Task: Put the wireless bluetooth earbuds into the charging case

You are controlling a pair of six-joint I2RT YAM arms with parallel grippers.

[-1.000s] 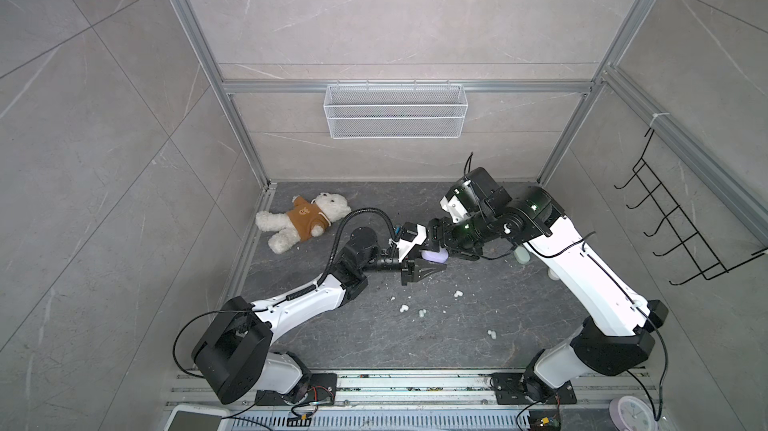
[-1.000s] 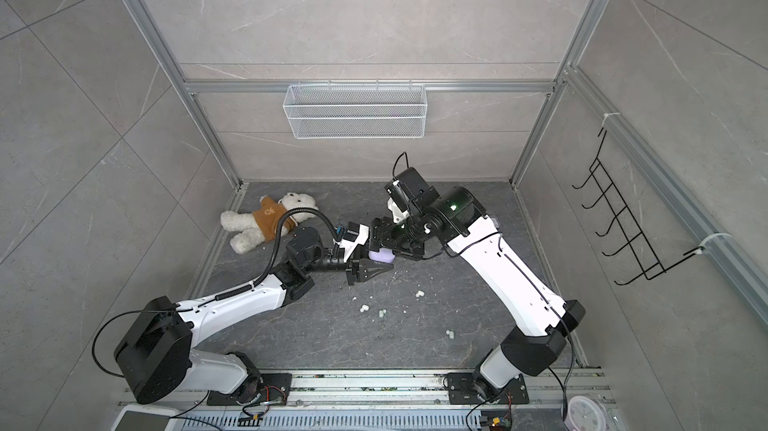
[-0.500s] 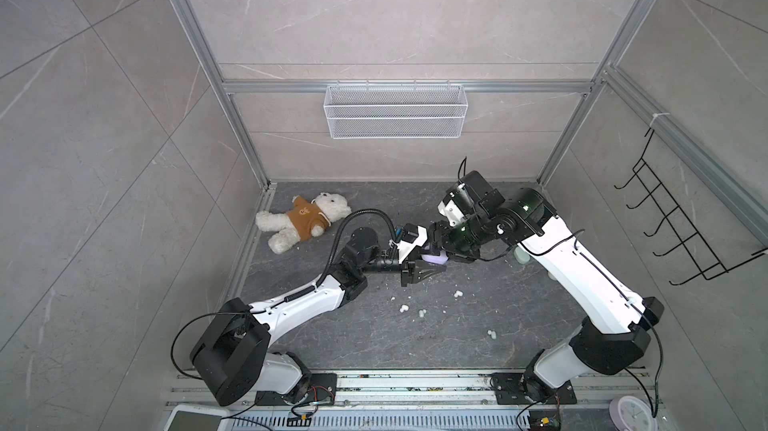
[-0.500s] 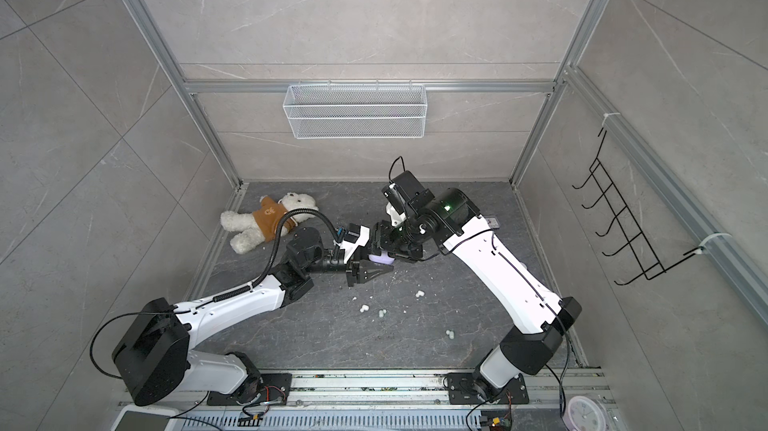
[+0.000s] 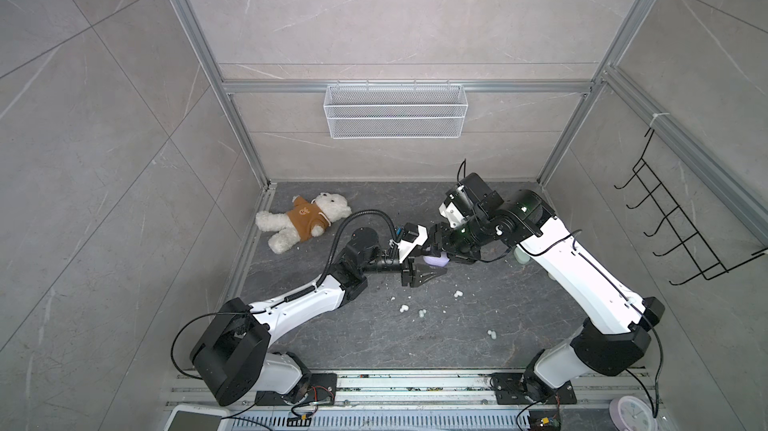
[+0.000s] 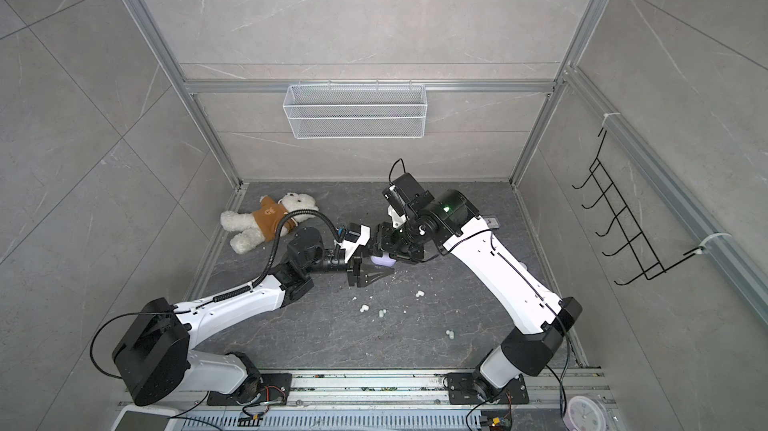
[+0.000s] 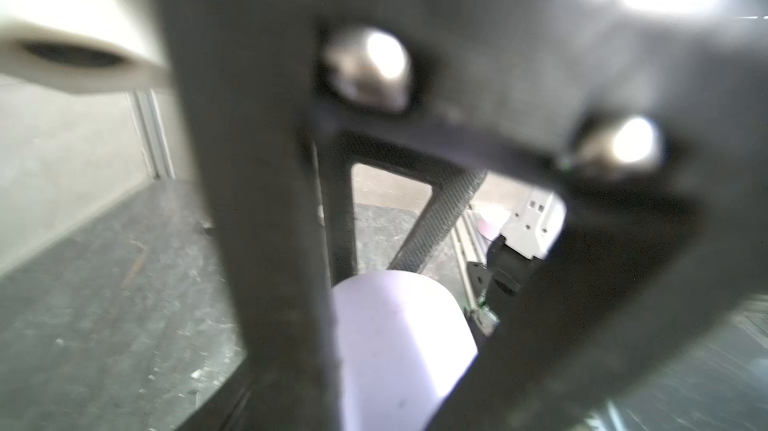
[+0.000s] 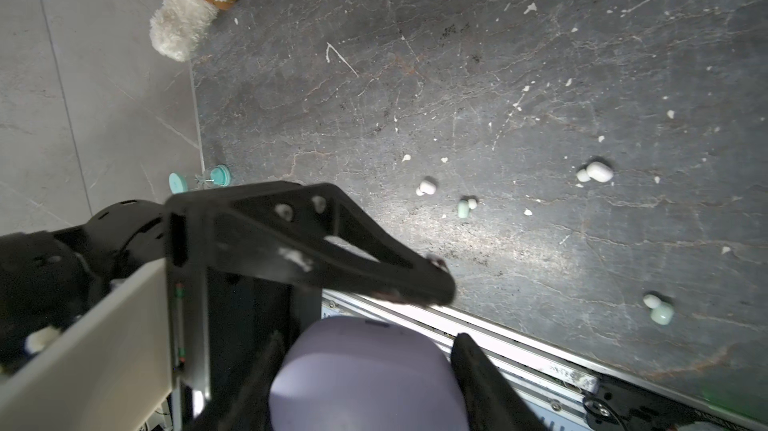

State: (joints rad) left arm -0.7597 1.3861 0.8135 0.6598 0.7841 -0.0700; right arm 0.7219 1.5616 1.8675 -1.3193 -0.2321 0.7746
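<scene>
- Both top views: lilac case (image 5: pixel 435 261) mid-table, pinched by right gripper (image 5: pixel 444 251), which reaches in from the right of case.
- Same views: left gripper (image 5: pixel 430 266) in from the left of case, released, fingers spread. Visible left finger (image 5: pixel 424 275) just below case, second one hidden.
- Four earbuds loose on table (image 5: pixel 332 345), all below case, none in it: white (image 5: pixel 457 294) nearest, white (image 5: pixel 403 307) and mint (image 5: pixel 422 313) further down, mint (image 5: pixel 491 333) furthest.
- Matching spots in a top view: case (image 6: pixel 383 260), nearest white bud (image 6: pixel 419 294).
- Teddy (image 5: pixel 301 221) well left of case.
- Left wrist: mostly blocked by blurred dark finger frame (image 7: pixel 457 75) with two screws, owner unclear. Case (image 7: pixel 399 345) seen through its opening, close to lens. Grip state not readable here.
- Right wrist: case (image 8: pixel 365 375) wedged between right fingers (image 8: pixel 482 370), both sides pressed on it.
- Left finger (image 8: pixel 332 242) just beside case, not touching, rail (image 8: pixel 519 350) visible in the gap.
- Earbuds on table beyond case, well apart from it: white (image 8: pixel 427 187), mint (image 8: pixel 463 207), white (image 8: pixel 596 171), mint (image 8: pixel 660 312).
- Teddy (image 8: pixel 187 5) far from case at frame edge.
</scene>
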